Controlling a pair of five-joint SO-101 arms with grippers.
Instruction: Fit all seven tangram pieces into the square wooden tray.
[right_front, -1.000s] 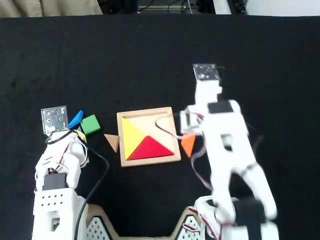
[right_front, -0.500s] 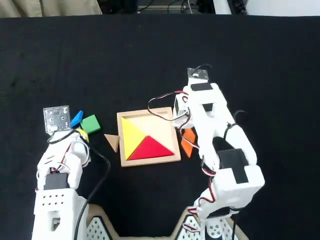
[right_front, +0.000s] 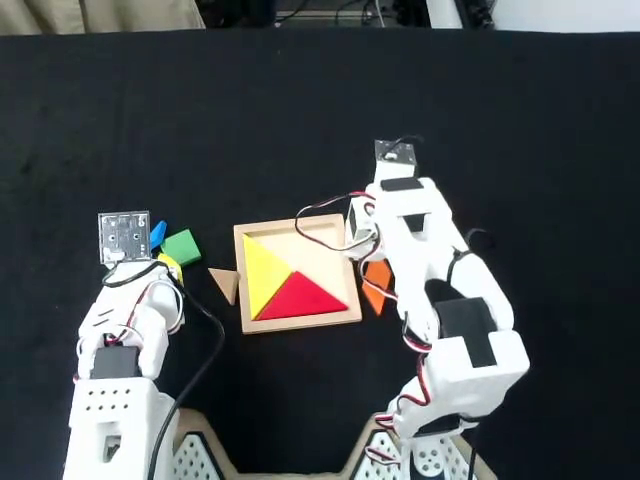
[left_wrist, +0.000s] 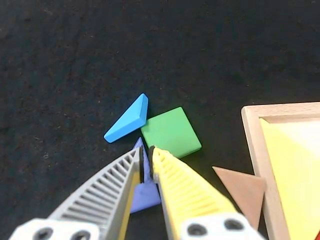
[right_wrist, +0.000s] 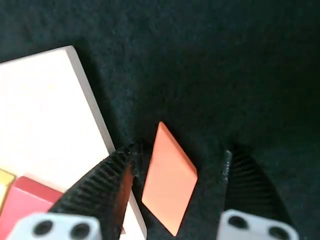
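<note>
From above, the square wooden tray (right_front: 285, 240) holds a yellow triangle (right_front: 260, 274) and a red triangle (right_front: 301, 298). A tan triangle (right_front: 225, 284) lies just left of it. The right arm covers part of the orange parallelogram (right_front: 374, 288) beside the tray's right rim.

At the left wrist, the left gripper (left_wrist: 145, 150) is nearly clenched over a purple triangle (left_wrist: 144, 194). A green square (left_wrist: 171, 132) and a blue triangle (left_wrist: 128, 120) are close by.

At the right wrist, the right gripper (right_wrist: 181, 150) is spread, straddling the parallelogram, with one finger against the tray's rim.

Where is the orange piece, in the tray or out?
Out. The orange piece lies on the cloth beside the tray, inside the open right gripper.
</note>
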